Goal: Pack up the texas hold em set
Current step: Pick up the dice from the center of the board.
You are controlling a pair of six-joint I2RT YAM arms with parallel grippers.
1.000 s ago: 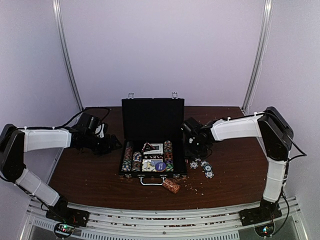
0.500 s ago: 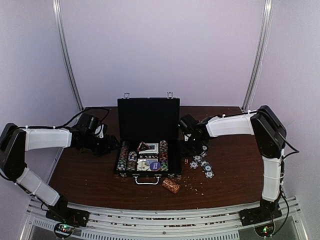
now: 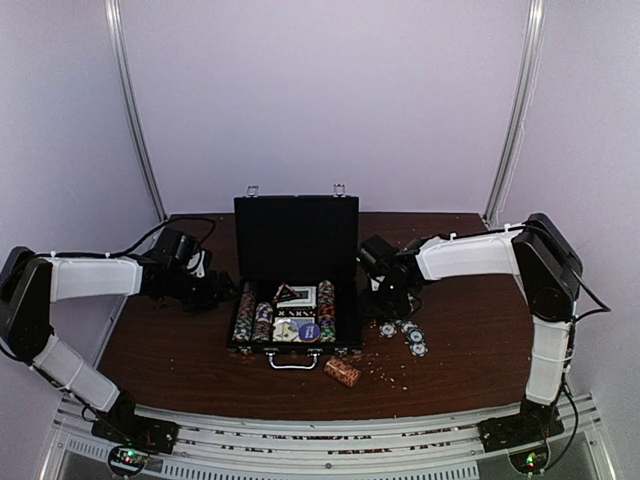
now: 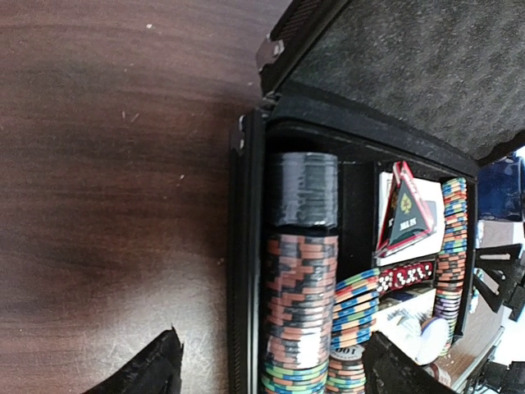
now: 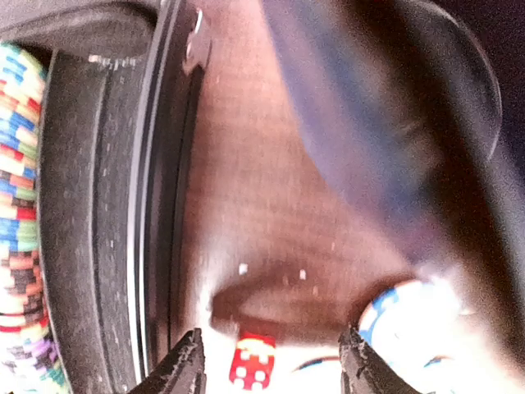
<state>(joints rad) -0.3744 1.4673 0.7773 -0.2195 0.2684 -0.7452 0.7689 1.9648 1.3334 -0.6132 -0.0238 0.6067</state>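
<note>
The black briefcase (image 3: 296, 349) lies open mid-table, its lid (image 3: 296, 240) upright. Striped chip rows (image 3: 245, 312), card decks and a row of red dice (image 4: 406, 275) sit inside. My left gripper (image 3: 225, 293) is open at the case's left side. In the left wrist view its fingertips straddle the left wall (image 4: 246, 271) and the outer chip row (image 4: 299, 304), gripping neither. My right gripper (image 3: 385, 305) hovers open just right of the case. A small red die (image 5: 253, 361) lies on the table between its fingertips, untouched, with a loose blue-white chip (image 5: 402, 316) beside it.
Loose chips (image 3: 408, 333) lie scattered right of the case. A short chip stack (image 3: 342, 372) lies on its side in front of the silver handle (image 3: 294, 362). Small crumbs dot the front of the table.
The briefcase has slid a little to the left. My right gripper has followed it leftwards, then dropped slightly towards the table. The left arm has hardly moved.
</note>
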